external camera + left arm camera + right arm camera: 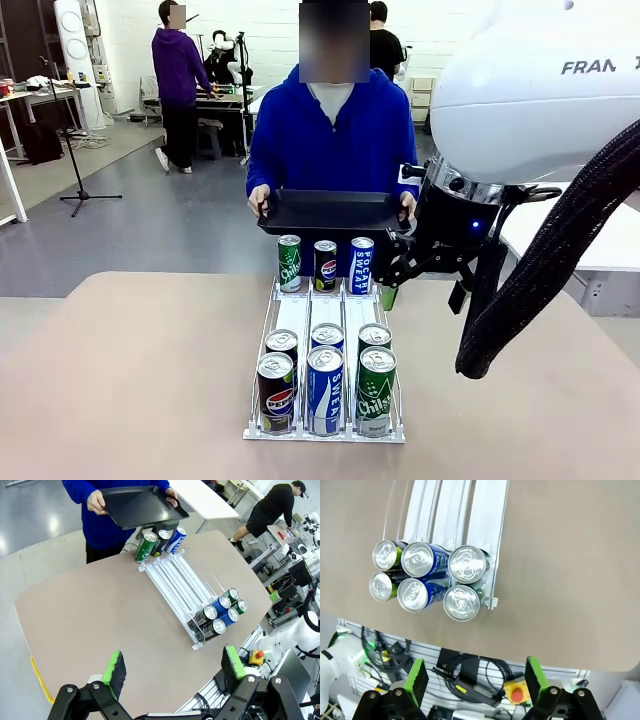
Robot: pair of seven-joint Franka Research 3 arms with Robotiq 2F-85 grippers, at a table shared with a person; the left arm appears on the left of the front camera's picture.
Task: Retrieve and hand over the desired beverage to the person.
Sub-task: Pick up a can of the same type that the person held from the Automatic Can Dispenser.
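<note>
Retrieval unstarted: left gripper [173, 671] and right gripper [476, 679] hang empty, jaws wide; next, one must close on a can [325, 388] at the six o'clock end of the rack [295, 312].

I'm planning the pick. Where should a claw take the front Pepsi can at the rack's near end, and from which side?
Probably from above, at the tapered top of the front Pepsi can. It stands on end in the left lane of the rack, its left side free. The blue can crowds its right and another can stands behind, leaving room only where necks narrow.
</note>
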